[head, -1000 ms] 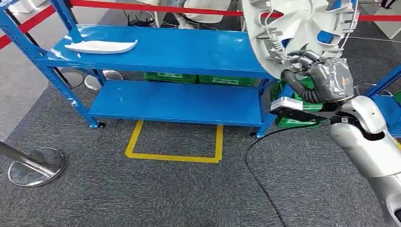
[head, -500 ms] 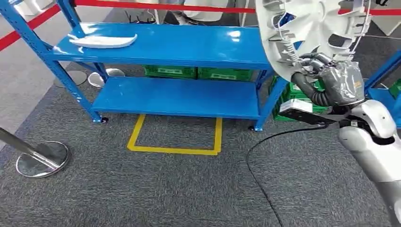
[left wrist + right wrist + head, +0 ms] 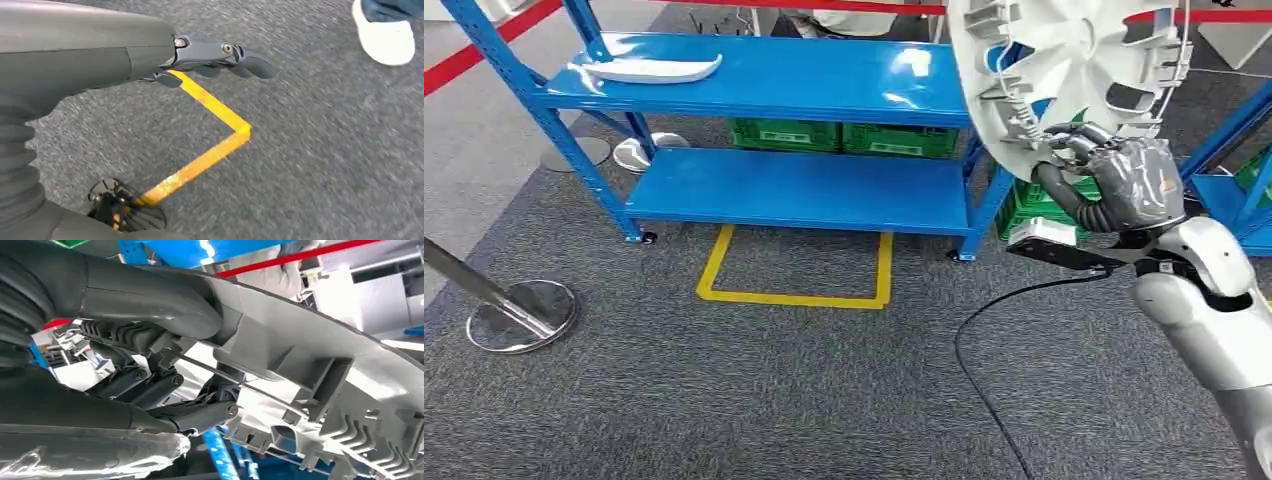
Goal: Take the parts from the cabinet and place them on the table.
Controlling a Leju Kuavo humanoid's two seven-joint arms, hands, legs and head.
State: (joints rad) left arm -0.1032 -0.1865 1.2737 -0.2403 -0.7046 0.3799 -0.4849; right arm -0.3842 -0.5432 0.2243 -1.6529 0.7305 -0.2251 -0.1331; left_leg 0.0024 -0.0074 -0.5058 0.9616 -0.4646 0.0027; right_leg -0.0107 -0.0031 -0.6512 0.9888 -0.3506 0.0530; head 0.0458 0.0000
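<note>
Wheel-cover part, round white ribbed plastic (image 3: 1074, 60), at one o'clock: light, stiff, brittle; right hand (image 3: 1114, 175) clamps its rim.

bright even light, shelf (image 3: 824, 75) glare, blurred carpet (image 3: 325, 150)

Grey carpet (image 3: 724, 400), yellow floor tape (image 3: 794, 297), red barrier rope (image 3: 484, 45)

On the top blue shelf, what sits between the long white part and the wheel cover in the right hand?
Nothing: in the head view, bare shelf runs from the long white part to the wheel cover.
</note>
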